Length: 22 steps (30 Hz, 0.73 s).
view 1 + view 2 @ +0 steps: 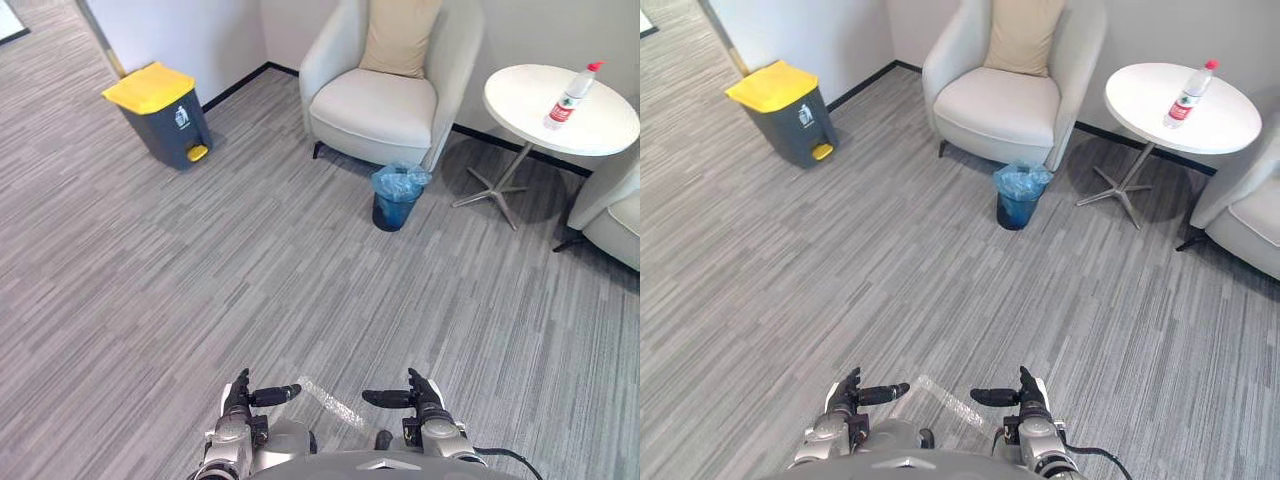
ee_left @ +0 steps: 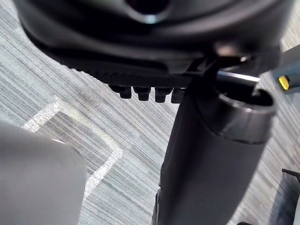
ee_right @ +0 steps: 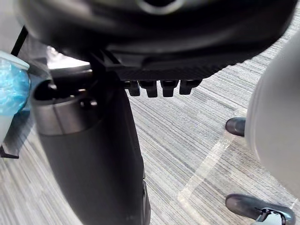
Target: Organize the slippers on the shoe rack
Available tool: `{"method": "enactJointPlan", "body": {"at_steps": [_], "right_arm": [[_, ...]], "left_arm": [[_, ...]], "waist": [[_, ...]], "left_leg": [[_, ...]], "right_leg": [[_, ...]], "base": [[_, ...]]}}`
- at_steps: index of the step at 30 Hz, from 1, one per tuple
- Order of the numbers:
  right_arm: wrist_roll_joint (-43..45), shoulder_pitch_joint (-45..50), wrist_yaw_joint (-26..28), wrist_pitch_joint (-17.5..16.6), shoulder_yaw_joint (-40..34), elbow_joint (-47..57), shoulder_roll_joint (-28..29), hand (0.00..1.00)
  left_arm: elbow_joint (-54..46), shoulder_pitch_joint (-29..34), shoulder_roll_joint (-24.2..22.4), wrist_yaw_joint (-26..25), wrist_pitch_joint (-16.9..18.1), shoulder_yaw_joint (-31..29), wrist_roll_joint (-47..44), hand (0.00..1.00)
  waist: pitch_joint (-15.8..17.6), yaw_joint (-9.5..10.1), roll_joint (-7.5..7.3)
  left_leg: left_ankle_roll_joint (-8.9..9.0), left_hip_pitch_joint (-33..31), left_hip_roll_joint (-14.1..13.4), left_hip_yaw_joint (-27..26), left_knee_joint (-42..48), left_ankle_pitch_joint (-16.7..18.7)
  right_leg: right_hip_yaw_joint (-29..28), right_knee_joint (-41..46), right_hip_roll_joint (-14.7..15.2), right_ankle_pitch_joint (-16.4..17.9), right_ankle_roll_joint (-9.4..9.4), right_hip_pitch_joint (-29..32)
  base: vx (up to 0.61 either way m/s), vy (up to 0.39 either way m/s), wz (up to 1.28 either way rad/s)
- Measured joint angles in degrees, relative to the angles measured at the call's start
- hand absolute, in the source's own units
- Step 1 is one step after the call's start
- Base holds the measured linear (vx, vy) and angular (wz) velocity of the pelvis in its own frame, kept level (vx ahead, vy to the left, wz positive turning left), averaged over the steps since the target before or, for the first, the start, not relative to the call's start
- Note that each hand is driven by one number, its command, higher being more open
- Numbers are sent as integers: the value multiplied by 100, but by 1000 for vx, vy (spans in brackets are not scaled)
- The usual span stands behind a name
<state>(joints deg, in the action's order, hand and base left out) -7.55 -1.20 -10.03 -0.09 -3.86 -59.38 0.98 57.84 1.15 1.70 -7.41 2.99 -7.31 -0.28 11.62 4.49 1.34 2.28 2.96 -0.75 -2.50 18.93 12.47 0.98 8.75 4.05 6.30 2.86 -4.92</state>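
Both arms were held low in front of the robot, over bare grey carpet. The left robot hand (image 1: 238, 400) and the right robot hand (image 1: 420, 395) each had the fingers extended forward and the thumb pointing inward toward the other; both were released and carried nothing. The wrist views agreed: straight fingertips with the carpet (image 1: 250, 270) and a strip of pale tape (image 1: 335, 402) past them.

The slippers and the shoe rack could not be located in what the cameras took in, so how the slippers lay, on the rack or off it, could not be judged. Ahead stood a grey pedal bin with a yellow lid (image 1: 160, 112), a pale armchair (image 1: 385, 85) with a tan cushion (image 1: 400, 35), a small blue-lined waste bin (image 1: 397, 195) just in front of it, and a round white table (image 1: 560, 108) bearing a water bottle (image 1: 572, 97).

The scene fitted two stages equally: the robot facing away from the rack with the slippers yet to be reached, or facing away with them already arranged. Nothing visible settled which.
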Motion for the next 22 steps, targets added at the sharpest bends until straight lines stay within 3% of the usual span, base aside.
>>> {"method": "enactJointPlan", "body": {"at_steps": [3,10,16,19,20,22], "right_arm": [[93,68,-11,0,-178,-9,-35,100],[93,69,-12,-1,-192,-68,-137,100],[89,-54,-9,-2,-158,-303,-249,100],[87,-98,-11,4,-147,-429,-373,100],[82,-43,-11,7,-142,-439,-429,100],[96,14,-9,10,-128,-451,-478,100]], "left_arm": [[98,5,3,22,-2,153,89,100],[113,19,20,27,-1,250,89,100],[116,15,38,27,1,247,81,100],[117,55,22,24,3,248,76,100],[121,59,32,19,4,255,78,100],[148,59,46,23,9,272,79,100]], "waist": [[-147,-3,36],[-155,-18,40],[-150,-9,19],[-157,-27,65],[-158,-33,64],[-183,-42,70]], "left_leg": [[-33,210,19,4,-204,-20],[-77,449,-12,2,-389,-45],[-189,470,-122,-200,-677,54],[-218,461,-216,-518,-700,26],[-202,497,-232,-592,-726,17],[-151,522,-265,-602,-768,-14]], "right_leg": [[-12,17,-19,43,22,-43],[-173,32,-88,77,27,-102],[-302,135,-215,-66,120,221],[396,81,9,-211,15,289],[538,77,50,-258,79,286],[541,-3,8,-322,60,286]], "base": [[96,-13,-18],[8,-28,-17],[-102,4,-27],[-107,-6,-41],[-78,-17,-28],[-24,-37,-11]]}}
